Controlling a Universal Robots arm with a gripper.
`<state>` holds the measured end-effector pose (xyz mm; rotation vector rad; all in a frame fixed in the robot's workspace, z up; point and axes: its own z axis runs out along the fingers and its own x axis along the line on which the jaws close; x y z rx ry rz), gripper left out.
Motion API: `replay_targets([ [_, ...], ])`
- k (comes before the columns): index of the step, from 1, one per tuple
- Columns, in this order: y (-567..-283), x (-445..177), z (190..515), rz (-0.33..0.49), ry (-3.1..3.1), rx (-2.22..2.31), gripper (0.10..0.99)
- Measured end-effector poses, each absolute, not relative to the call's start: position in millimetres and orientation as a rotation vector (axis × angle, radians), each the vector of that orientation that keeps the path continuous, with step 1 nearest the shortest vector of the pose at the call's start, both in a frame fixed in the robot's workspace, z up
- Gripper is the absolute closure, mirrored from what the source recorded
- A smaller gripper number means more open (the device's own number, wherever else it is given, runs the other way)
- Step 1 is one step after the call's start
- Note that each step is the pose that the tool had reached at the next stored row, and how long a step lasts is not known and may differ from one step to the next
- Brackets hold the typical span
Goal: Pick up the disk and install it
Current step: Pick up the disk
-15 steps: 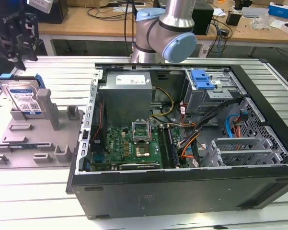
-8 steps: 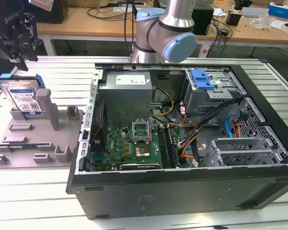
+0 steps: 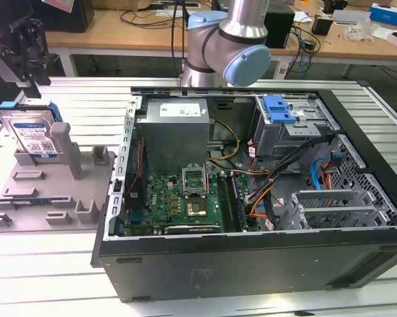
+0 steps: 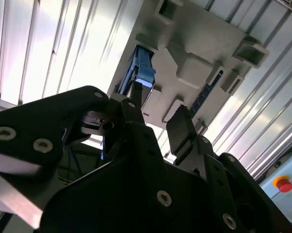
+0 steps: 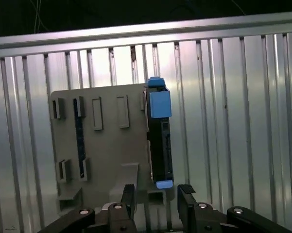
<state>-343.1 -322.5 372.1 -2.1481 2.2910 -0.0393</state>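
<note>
Well out to the exterior view's left of the open computer case (image 3: 251, 264), beyond its side wall, the jaws hang above a grey holder (image 3: 92, 165) that rests on the ribbed metal table (image 3: 53, 277). They stand parted with nothing between them; in the first wrist view their two black fingers (image 5: 184, 199) frame an empty gap that looks down on the holder. The disk (image 3: 32, 137) stands on edge in a slot of that holder, on the side farthest from the case, its bright blue bracket framing the silver body and the white-and-blue label. In both wrist views it shows edge-on, a dark slab with blue ends, below the jaws and clearly apart from them. Judging from this, no part of the task is done: the disk has not been gripped or lifted, and both the pick-up and the fitting into the case remain. Inside the case, a grey power supply (image 3: 175, 129) sits at the back with the green motherboard (image 3: 191, 198) in front of it. Toward the case's far corner on the exterior view's right is a metal drive cage (image 3: 304, 129) topped by a small blue latch (image 3: 277, 109); whether it has a free bay cannot be told. The arm (image 3: 234, 39) rises behind the case.
</note>
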Motion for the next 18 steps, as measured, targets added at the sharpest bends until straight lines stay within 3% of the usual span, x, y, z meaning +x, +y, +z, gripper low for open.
replay_targets([
  [18,-316.1,-345.7,372.0,-0.064,2.269,-2.192,0.604],
])
